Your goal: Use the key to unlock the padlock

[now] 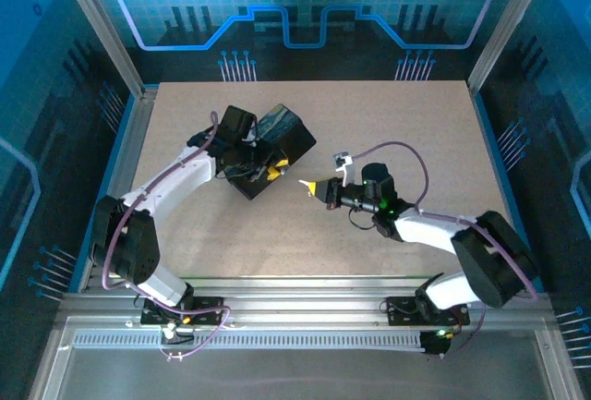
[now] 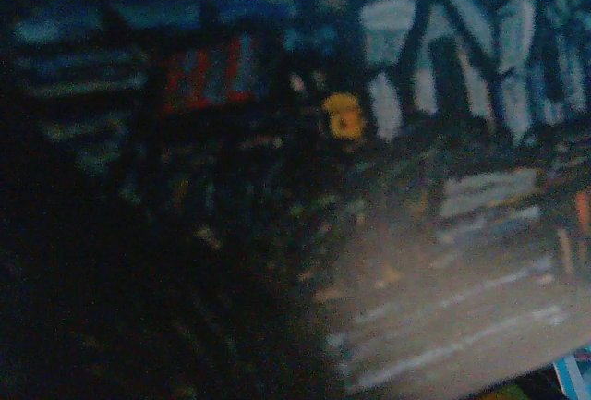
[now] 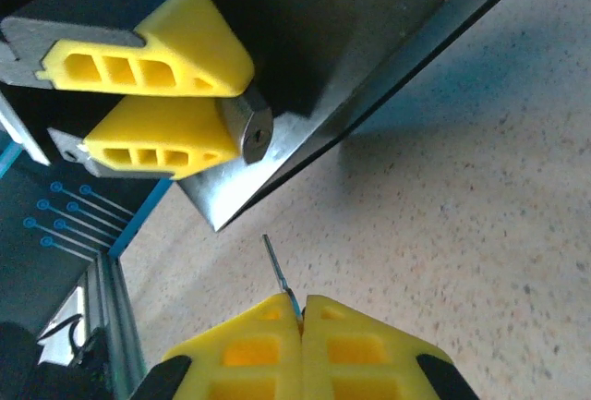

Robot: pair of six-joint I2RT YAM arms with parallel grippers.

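Padlock, unclear overhead, looks clamped by left hand; right hand pinches key.

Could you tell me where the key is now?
The key sits bottom centre in the right wrist view, pinched by the right gripper, tip below the padlock.

worktop: matt, finely speckled, grainy | fingers: moulded yellow plastic, matt, smooth | padlock: dull grey metal | key: thin, bright silvery metal | box: black, smooth, slightly glossy sides
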